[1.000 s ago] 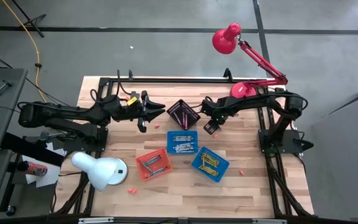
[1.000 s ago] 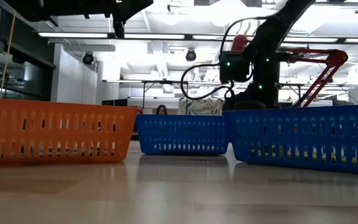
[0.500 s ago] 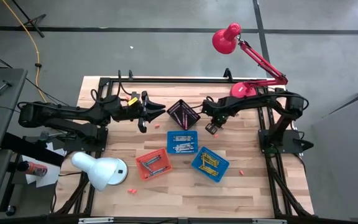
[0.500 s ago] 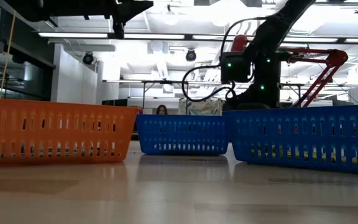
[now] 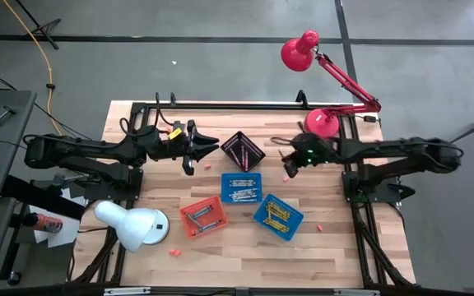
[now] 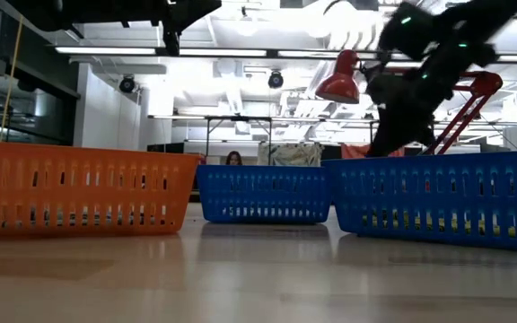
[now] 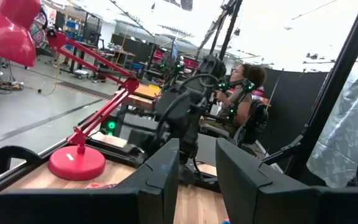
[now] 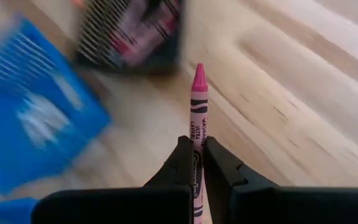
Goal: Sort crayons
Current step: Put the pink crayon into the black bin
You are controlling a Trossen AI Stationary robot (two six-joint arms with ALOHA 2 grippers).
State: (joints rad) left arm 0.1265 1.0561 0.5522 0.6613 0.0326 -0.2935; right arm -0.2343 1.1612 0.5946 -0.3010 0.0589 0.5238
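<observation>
Pinching 1 thin pink wax crayon (image 8: 197, 124) between closed fingers at the table's 2 o'clock, the right gripper (image 5: 290, 168) has sorting unfinished, since that crayon is not yet in a basket while the left gripper (image 5: 206, 148) waits, fingers apart.

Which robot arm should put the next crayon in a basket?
The right one. Its gripper already pinches a pink crayon, and the black basket holding pinkish crayons sits close by. The left gripper hovers with its fingers apart and nothing between them, so it would have to pick one up first.
</observation>
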